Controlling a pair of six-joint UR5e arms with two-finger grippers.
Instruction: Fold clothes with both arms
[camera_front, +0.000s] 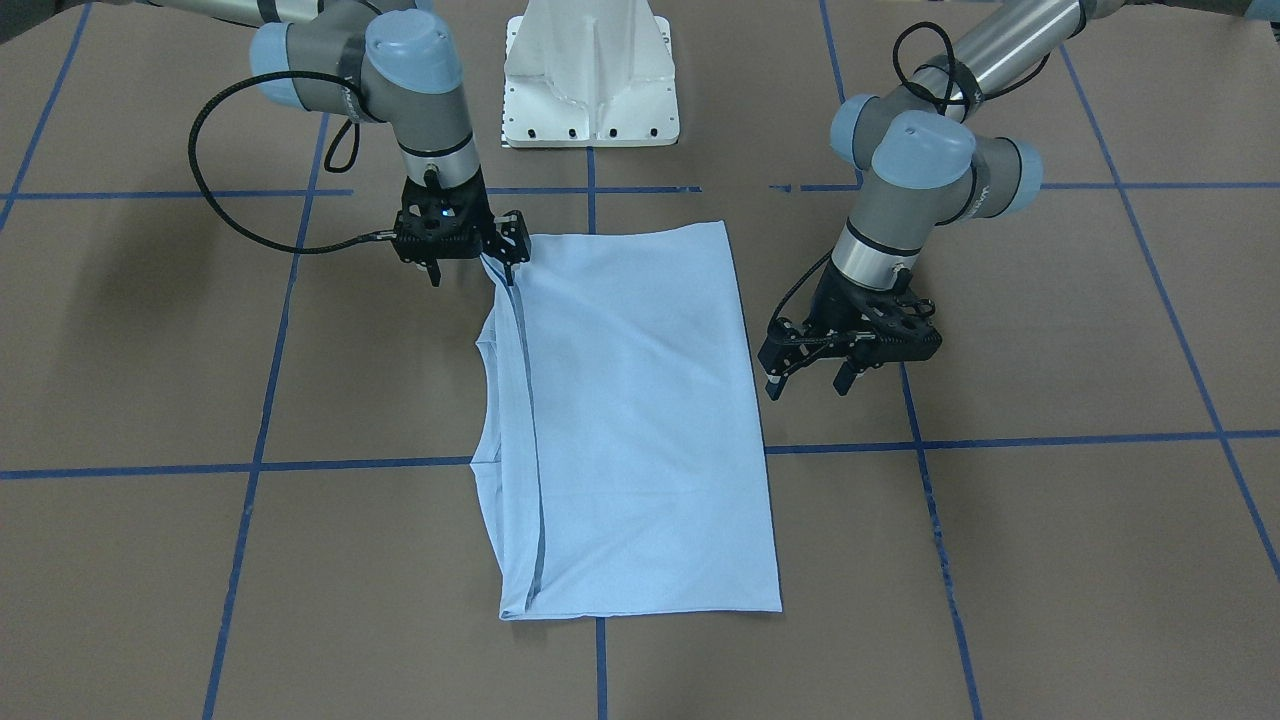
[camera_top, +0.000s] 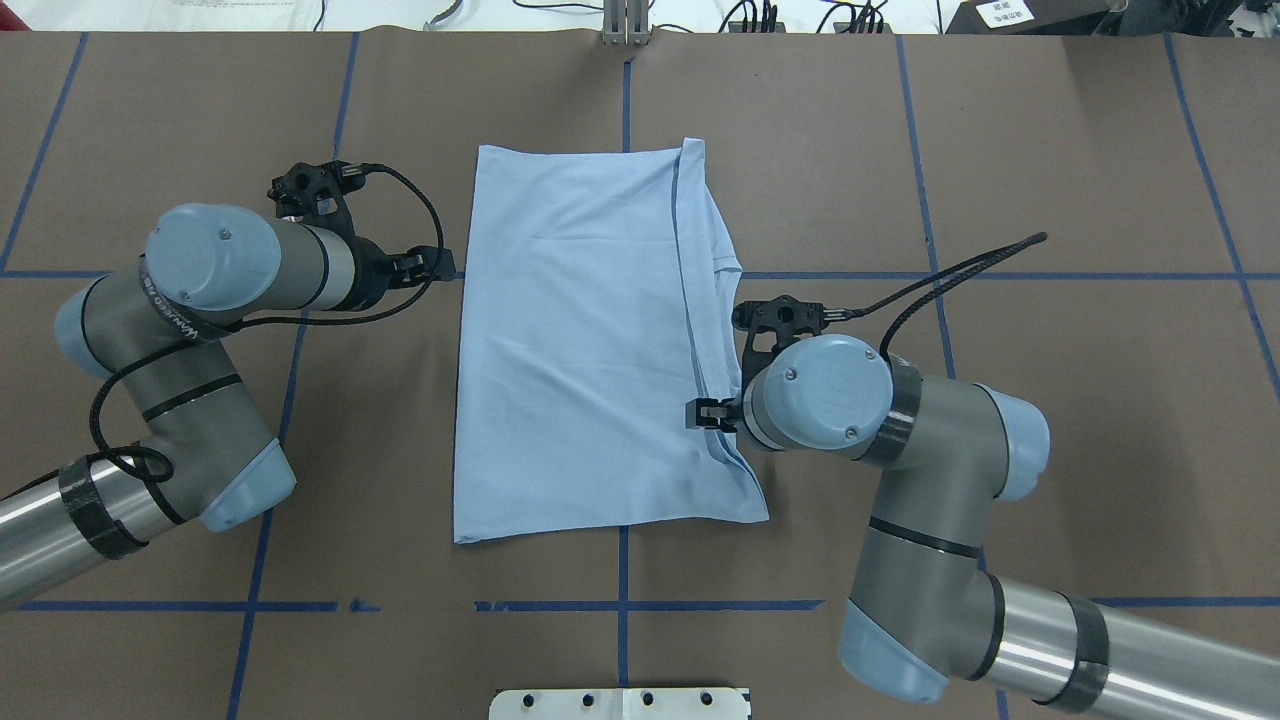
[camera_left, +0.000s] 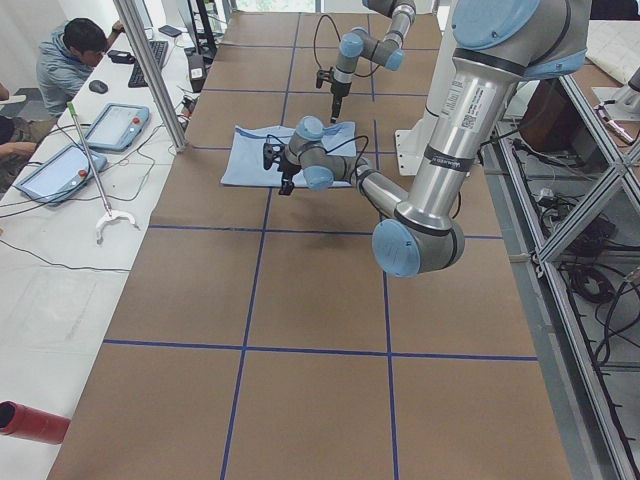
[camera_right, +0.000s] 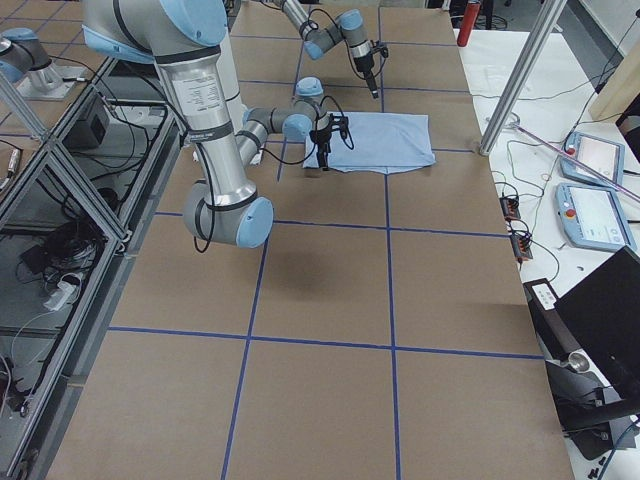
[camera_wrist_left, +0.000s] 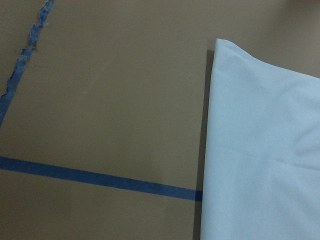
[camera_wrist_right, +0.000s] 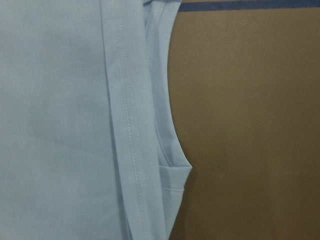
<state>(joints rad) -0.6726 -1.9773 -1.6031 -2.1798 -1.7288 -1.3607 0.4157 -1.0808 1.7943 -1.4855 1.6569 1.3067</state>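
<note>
On the blue-taped table (camera_front: 1000, 550) the T-shirt (camera_front: 640, 420) lies folded; left gripper (camera_front: 808, 383) hangs spread beside it, right gripper (camera_front: 471, 272) spread at its hem.

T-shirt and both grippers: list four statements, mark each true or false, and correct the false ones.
1. The T-shirt lies folded into a long rectangle on the table. True.
2. The left gripper pinches the T-shirt. False: it is open, over bare table beside the T-shirt.
3. The right gripper is at the T-shirt's hemmed edge. True.
4. A chest print faces up on the T-shirt. False: only plain light blue fabric shows.
</note>
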